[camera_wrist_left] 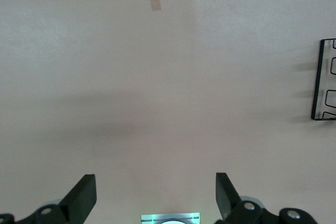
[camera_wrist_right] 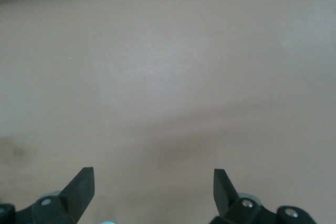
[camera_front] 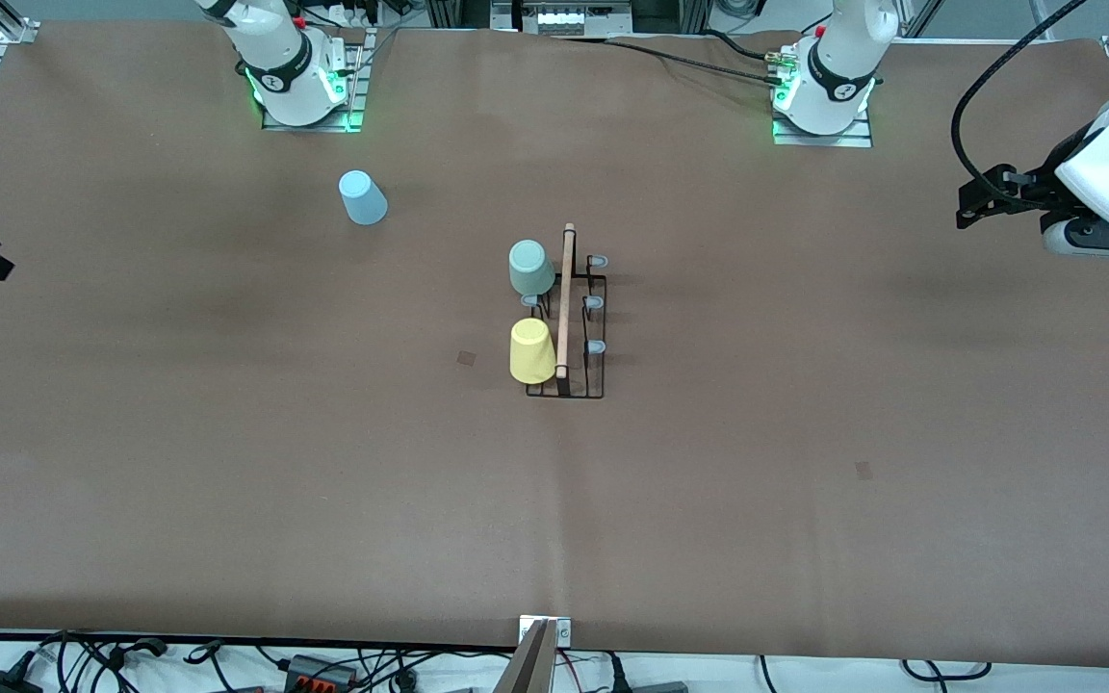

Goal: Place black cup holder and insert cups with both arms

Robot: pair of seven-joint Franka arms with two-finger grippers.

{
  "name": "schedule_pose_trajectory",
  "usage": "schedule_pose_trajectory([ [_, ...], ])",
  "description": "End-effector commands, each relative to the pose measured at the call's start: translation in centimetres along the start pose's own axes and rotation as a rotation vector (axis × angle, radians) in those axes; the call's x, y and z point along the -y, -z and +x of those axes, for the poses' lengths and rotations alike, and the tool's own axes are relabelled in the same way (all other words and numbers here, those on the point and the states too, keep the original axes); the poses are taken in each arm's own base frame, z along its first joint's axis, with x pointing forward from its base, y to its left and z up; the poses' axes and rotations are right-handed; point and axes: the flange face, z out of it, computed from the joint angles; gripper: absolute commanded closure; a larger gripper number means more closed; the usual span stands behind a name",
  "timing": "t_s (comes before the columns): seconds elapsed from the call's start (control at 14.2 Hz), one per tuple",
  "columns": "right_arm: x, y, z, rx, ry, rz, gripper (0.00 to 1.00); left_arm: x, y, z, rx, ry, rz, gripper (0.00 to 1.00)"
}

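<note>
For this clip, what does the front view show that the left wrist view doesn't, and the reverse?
Only the front view: the mint green cup and yellow cup upside down on the black cup holder, its wooden handle, the light blue cup on the table toward the right arm's end, and both arm bases.

Only the left wrist view: the left gripper seen close, open over bare table, empty.

Both: the holder's wire frame, only its edge in the wrist view, and the brown table.

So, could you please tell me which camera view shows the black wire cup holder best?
The front view: the whole black wire cup holder shows, with its wooden handle. The left wrist view catches only one end; the right wrist view shows none.
</note>
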Motion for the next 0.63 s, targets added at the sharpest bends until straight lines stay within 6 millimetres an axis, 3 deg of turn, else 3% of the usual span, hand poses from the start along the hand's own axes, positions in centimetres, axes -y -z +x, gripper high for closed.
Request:
schedule_pose_trajectory([
  [0.0,0.3,-0.6,-0.9,0.106,0.038,-0.001,0.0,0.8,0.4,0.1,0.004,0.002,-0.029,0.0],
  [0.28,0.5,-0.8,-0.7,0.104,0.058,-0.005,0.0,0.1,0.7,0.1,-0.002,-0.011,-0.027,0.0],
  [0.56,3.3,-0.5,-0.5,0.071,0.124,-0.018,0.0,0.1,0.4,0.1,0.006,-0.009,-0.029,0.0],
])
